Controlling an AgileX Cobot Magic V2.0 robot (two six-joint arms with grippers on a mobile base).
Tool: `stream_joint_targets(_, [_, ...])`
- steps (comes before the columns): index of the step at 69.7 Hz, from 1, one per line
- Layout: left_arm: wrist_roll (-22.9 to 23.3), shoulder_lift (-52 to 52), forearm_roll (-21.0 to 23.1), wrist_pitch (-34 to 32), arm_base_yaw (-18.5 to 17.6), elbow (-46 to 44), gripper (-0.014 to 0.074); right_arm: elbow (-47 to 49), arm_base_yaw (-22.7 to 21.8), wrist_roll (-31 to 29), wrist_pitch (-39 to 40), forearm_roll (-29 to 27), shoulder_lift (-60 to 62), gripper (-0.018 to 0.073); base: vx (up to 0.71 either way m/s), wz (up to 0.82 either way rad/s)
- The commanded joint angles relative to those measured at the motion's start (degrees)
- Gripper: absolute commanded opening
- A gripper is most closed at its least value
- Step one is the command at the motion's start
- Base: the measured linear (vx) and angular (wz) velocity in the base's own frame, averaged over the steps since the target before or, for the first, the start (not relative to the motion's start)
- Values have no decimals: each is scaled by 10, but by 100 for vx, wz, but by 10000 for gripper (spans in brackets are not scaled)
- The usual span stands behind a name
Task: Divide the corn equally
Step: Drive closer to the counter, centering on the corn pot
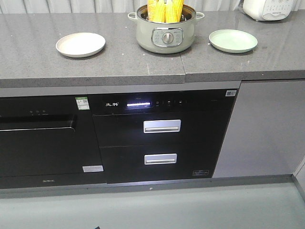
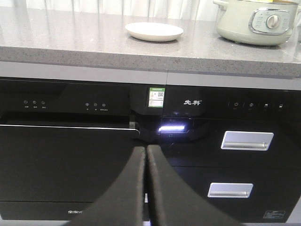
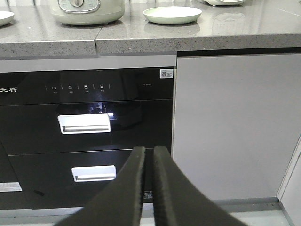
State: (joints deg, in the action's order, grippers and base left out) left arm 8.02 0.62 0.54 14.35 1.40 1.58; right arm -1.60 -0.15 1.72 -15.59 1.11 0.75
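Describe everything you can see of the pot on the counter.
The pot is round, pale greenish-cream and glossy. It has two small side handles at the rim and a front panel with a silver dial. Lidless, it stands upright on the grey speckled counter, between a cream plate and a green plate, touching neither. Yellow corn stands on end inside, poking above the rim.

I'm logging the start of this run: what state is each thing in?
corn, standing upright in the electric pot
electric pot, no lid on
white plate, empty
green plate, empty
upper drawer, closed
lower drawer, closed
left gripper, shut, holding nothing
right gripper, shut, holding nothing
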Motion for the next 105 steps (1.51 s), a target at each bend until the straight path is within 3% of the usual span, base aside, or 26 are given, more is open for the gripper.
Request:
stream_joint_targets(1, [2, 9, 3, -44, -4, 0, -9, -3, -4, 0, 41, 5, 5, -11, 8, -2])
stream_joint_targets(105, [2, 9, 3, -44, -4, 0, -9, -3, -4, 0, 41, 5, 5, -11, 8, 0])
